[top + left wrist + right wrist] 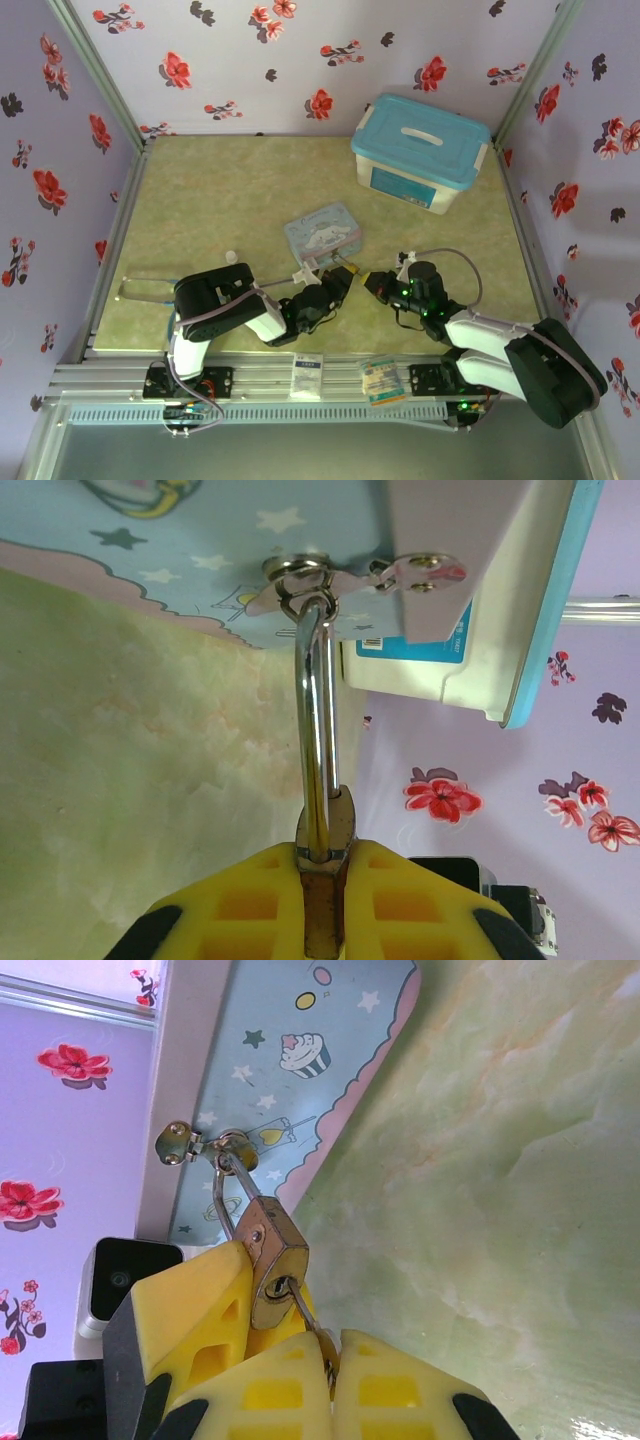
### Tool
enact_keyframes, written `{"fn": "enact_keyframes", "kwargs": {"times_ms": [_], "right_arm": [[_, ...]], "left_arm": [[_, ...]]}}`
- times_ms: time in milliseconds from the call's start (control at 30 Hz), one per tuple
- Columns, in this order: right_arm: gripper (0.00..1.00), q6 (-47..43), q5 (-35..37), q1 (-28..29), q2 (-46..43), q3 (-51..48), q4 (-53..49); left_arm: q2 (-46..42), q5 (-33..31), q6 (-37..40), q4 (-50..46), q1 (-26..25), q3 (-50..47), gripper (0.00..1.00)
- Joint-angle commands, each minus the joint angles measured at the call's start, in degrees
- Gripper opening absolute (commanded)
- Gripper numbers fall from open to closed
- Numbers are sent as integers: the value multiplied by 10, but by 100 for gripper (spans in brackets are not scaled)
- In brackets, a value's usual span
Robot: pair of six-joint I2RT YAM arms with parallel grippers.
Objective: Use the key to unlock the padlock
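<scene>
Your left gripper (322,868) is clenched on the padlock (271,1258). Its yellow fingers (250,905) swallow most of the brass body, so its wrist view gives you just a narrow strip between the pads. The silvery shackle (316,710) runs straight from there up through the hasp (300,575) on the cartoon-printed tin (300,1090), which rests on the green table (130,780). Your right gripper (330,1362) is pinched shut on the key (305,1312). The key's head is buried between the pads, and just a thin stretch of blade shows, leading into the keyhole in the bottom of the lock. How deep it sits you cannot tell, nor whether the shackle is latched or sprung. From above, lock and key are too small to make out between the two grippers, just beside the tin's near corner.
</scene>
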Motion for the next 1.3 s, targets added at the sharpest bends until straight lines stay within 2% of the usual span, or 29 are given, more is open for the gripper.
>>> {"fn": "enact_keyframes", "kwargs": {"times_ms": [0, 367, 533, 733, 767, 900, 967, 1067, 1167, 1267], "right_arm": [[0, 3, -1, -5, -10, -7, 48], [0, -4, -5, -4, -41, -6, 16], [0, -10, -10, -6, -16, 3, 19], [0, -53, -57, -12, 30, 37, 36], [0, -54, -68, -15, 37, 35, 63], [0, -22, -132, -20, 67, 46, 172], [0, -8, -145, -20, 84, 60, 187], [0, 11, -140, -26, 109, 62, 204], [0, 84, -123, -29, 145, 64, 209], [0, 166, -119, -29, 186, 45, 309]], "left_arm": [[1, 29, 0, 46, -22, 20, 0], [29, 40, -16, 47, -19, 39, 0], [19, 52, -9, 45, -25, 45, 0], [15, 78, -19, 46, -29, 43, 0], [13, 83, -13, 45, -30, 43, 0], [20, 85, -22, 47, -31, 32, 0], [19, 85, -21, 47, -31, 24, 0], [9, 85, -15, 47, -30, 15, 0], [-3, 80, -12, 48, -26, 2, 0], [-11, 81, -5, 48, -17, -7, 0]]}}
